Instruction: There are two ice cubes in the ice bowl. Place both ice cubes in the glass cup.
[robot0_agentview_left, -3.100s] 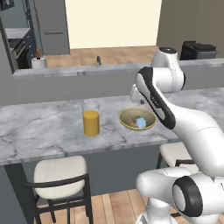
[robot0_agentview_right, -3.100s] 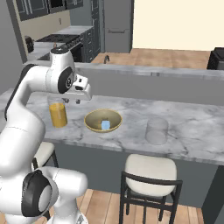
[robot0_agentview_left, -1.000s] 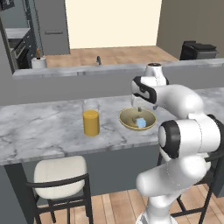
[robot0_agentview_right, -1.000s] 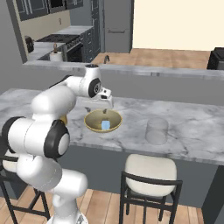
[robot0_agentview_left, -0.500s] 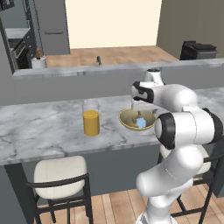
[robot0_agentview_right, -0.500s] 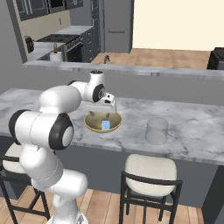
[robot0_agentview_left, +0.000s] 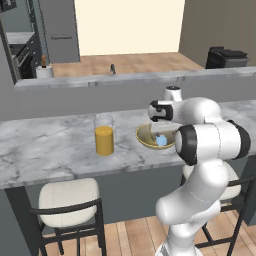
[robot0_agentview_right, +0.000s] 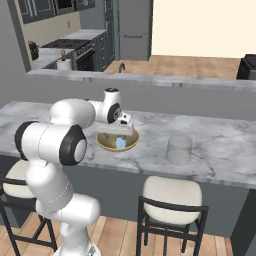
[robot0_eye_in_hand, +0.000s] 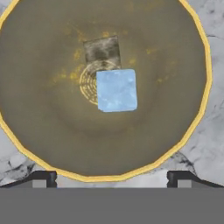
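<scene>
The olive-gold ice bowl (robot0_eye_in_hand: 43, 109) lies right under my hand, and my gripper (robot0_eye_in_hand: 111, 178) hangs open above its near rim with nothing between the fingertips (robot0_eye_in_hand: 43, 177). A pale-blue ice cube (robot0_eye_in_hand: 116, 90) sits at the bowl's centre, and a greyish, nearly see-through ice cube (robot0_eye_in_hand: 102, 49) lies just beyond it. From the sides, the gripper (robot0_agentview_left: 161, 133) (robot0_agentview_right: 119, 132) points down just above the blue ice cube (robot0_agentview_left: 161, 141) (robot0_agentview_right: 120, 143) in the ice bowl (robot0_agentview_left: 145, 139) (robot0_agentview_right: 103, 143). The clear glass cup (robot0_agentview_right: 179, 149) stands upright on the marble, to the bowl's right.
A tall glass of orange liquid (robot0_agentview_left: 104, 139) stands left of the bowl on the marble counter (robot0_agentview_left: 45, 150). A raised grey ledge (robot0_agentview_right: 150, 82) runs behind the counter. Stools (robot0_agentview_left: 67, 197) (robot0_agentview_right: 172, 200) stand in front, below the counter edge.
The hand has come down over the bowl and now hangs closer to the ice cubes. Its jaws have stayed open; bowl, cubes and glasses have not moved.
</scene>
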